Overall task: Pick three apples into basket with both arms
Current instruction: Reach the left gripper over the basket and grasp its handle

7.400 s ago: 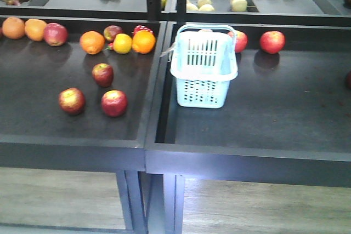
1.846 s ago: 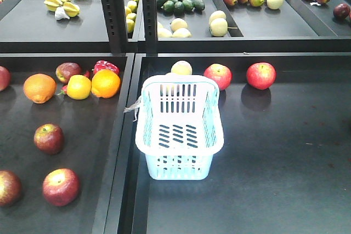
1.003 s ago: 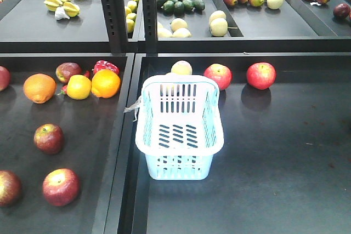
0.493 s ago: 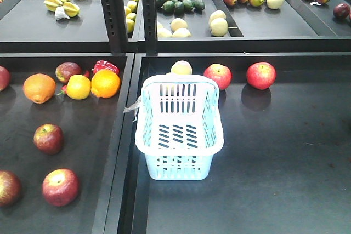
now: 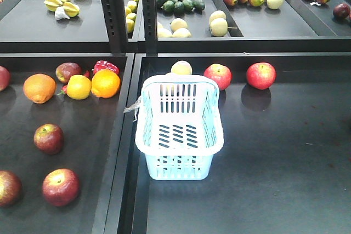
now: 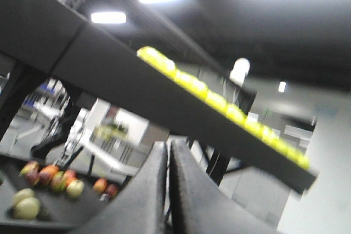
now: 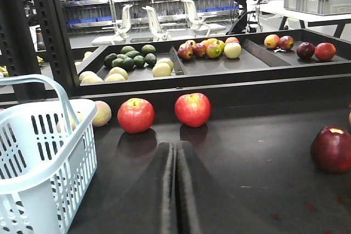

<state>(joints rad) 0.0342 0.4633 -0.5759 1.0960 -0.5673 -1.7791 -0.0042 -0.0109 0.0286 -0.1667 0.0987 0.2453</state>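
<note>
Three dark red apples lie on the left tray: one at mid-left (image 5: pixel 48 138), one near the front (image 5: pixel 60 186), one at the left edge (image 5: pixel 8 187). The pale blue basket (image 5: pixel 178 130) stands empty at the left end of the right tray, and its side (image 7: pixel 38 152) fills the left of the right wrist view. Neither arm shows in the front view. My right gripper (image 7: pixel 176 145) is shut and empty, low over the right tray beside the basket. My left gripper (image 6: pixel 167 143) is shut and empty, tilted up toward a shelf, in a blurred view.
Two bright red apples (image 5: pixel 218 75) (image 5: pixel 260 75) and a pale fruit (image 5: pixel 181 68) sit behind the basket. Oranges (image 5: pixel 105 83) and other fruit line the back of the left tray. A dark apple (image 7: pixel 332 149) lies right of my right gripper. An upper shelf (image 5: pixel 82 39) holds more fruit.
Since the oldest frame the front view has come closer to the shelves. Over the last two seconds the fruit and basket have stayed put.
</note>
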